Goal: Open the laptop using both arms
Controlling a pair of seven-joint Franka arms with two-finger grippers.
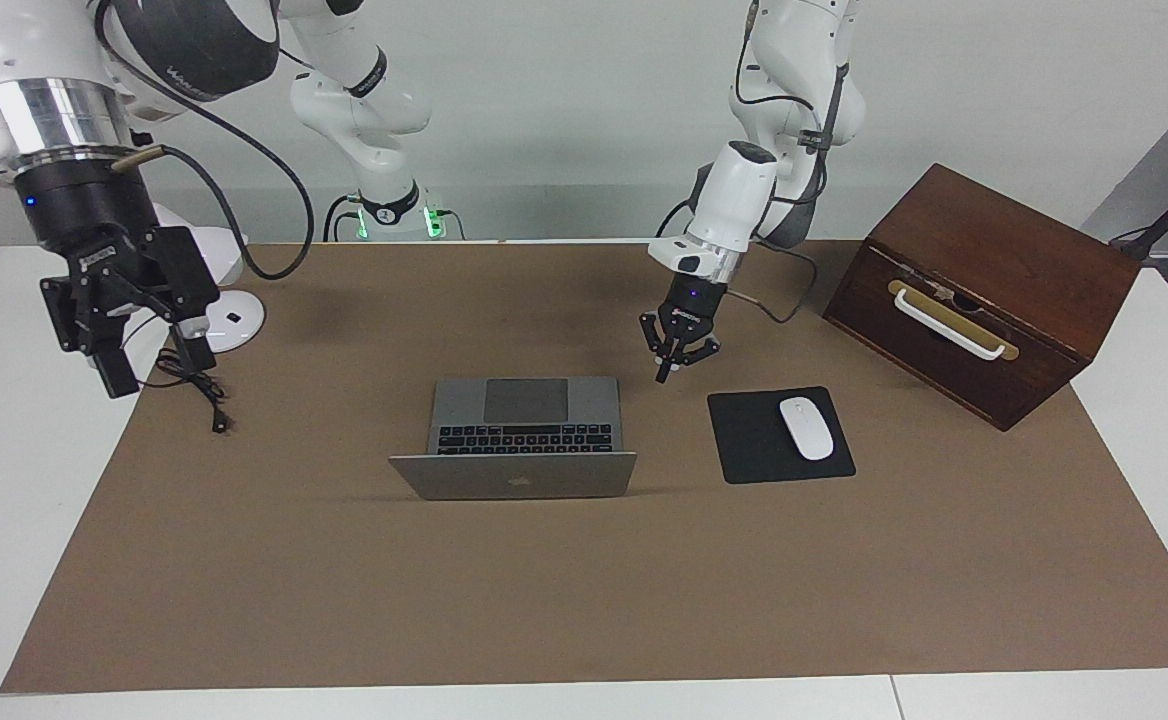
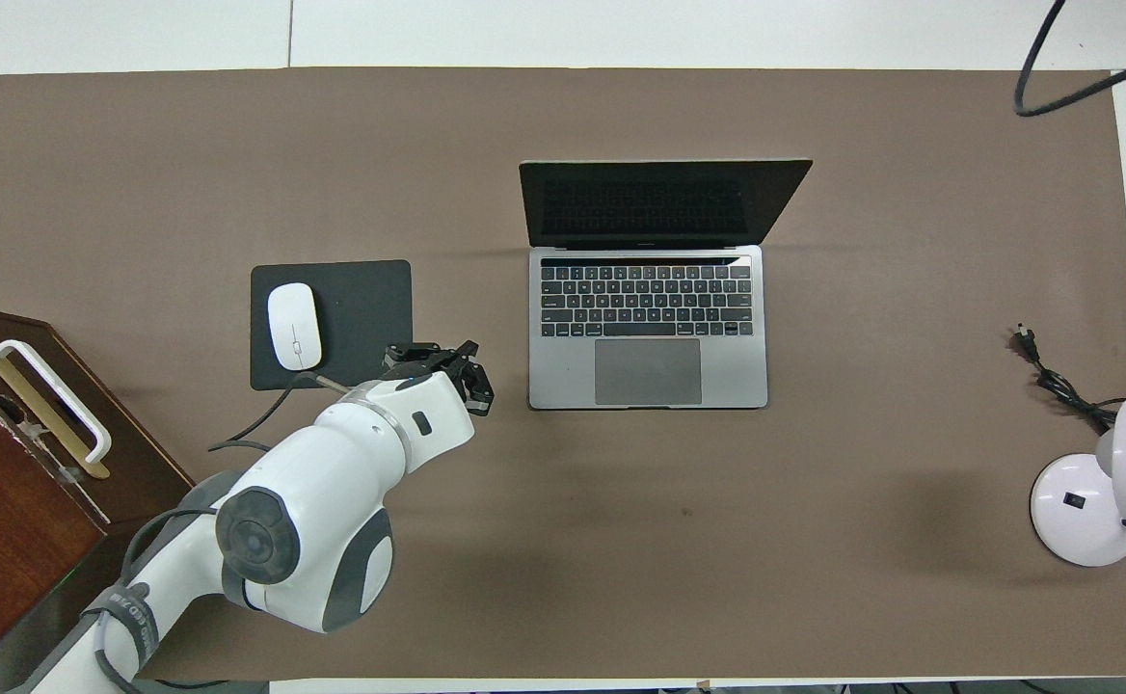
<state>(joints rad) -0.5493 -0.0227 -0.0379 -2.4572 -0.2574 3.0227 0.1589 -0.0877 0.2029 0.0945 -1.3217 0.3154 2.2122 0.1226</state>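
The silver-grey laptop [image 1: 514, 478] [image 2: 648, 328] stands open in the middle of the brown mat, its lid upright and its black keyboard and grey trackpad showing. My left gripper [image 1: 665, 374] [image 2: 474, 384] is shut and empty. It hangs over the mat between the laptop's base and the mouse pad, clear of both. My right gripper [image 1: 149, 365] is raised high over the mat's edge at the right arm's end of the table, above a black cord, holding nothing. It does not appear in the overhead view.
A black mouse pad [image 1: 744, 450] [image 2: 365, 318] carries a white mouse [image 1: 806, 428] [image 2: 294, 326]. A brown wooden box [image 1: 984, 290] with a white handle sits at the left arm's end. A white desk lamp [image 1: 229, 320] [image 2: 1088, 496] and its black cord [image 1: 199, 392] [image 2: 1055, 381] lie at the right arm's end.
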